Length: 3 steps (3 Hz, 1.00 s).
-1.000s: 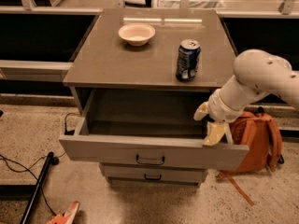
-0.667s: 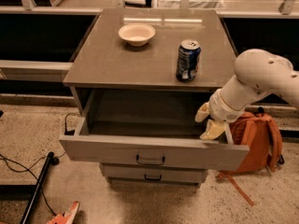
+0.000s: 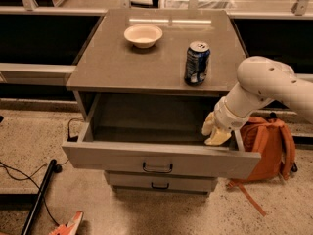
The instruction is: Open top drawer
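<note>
Already well out under the table point(image 3: 146, 67), the top drawer point(image 3: 161, 163) runs crosswise before my gripper point(image 3: 214, 130), fingers point(image 3: 209, 124) apart inside the front corner on my arm's side, well apart from the handle point(image 3: 157, 168).

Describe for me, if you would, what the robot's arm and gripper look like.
The arm is a smooth, glossy white shell with rounded, bulbous segments that narrow towards the wrist. The gripper, at the right side of the open top drawer, is pale cream-yellow. No cables, sleeves or printed markings show on either.
</note>
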Each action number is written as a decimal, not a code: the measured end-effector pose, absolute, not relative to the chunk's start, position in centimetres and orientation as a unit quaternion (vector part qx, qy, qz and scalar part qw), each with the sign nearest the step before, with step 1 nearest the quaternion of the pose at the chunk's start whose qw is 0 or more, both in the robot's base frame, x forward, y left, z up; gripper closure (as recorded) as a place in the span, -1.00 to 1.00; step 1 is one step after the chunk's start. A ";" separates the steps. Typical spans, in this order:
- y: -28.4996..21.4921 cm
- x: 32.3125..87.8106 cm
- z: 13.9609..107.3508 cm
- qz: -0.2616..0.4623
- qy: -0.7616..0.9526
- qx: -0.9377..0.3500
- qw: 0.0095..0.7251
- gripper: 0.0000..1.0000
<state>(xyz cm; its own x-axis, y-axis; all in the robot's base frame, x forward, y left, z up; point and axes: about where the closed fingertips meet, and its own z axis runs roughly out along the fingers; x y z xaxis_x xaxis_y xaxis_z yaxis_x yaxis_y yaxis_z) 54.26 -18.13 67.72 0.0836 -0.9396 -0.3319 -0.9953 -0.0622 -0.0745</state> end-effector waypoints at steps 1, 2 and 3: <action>-17.8 54.5 66.1 0.104 0.672 -0.721 0.134 0.73; -17.7 54.3 64.7 0.109 0.675 -0.717 0.133 1.00; -17.4 53.1 62.9 0.121 0.677 -0.716 0.125 1.00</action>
<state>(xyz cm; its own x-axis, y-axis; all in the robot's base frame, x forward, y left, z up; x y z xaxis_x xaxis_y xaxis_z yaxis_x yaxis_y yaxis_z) 53.13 -17.42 62.95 0.0552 -0.9378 -0.3428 -0.9985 -0.0534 -0.0146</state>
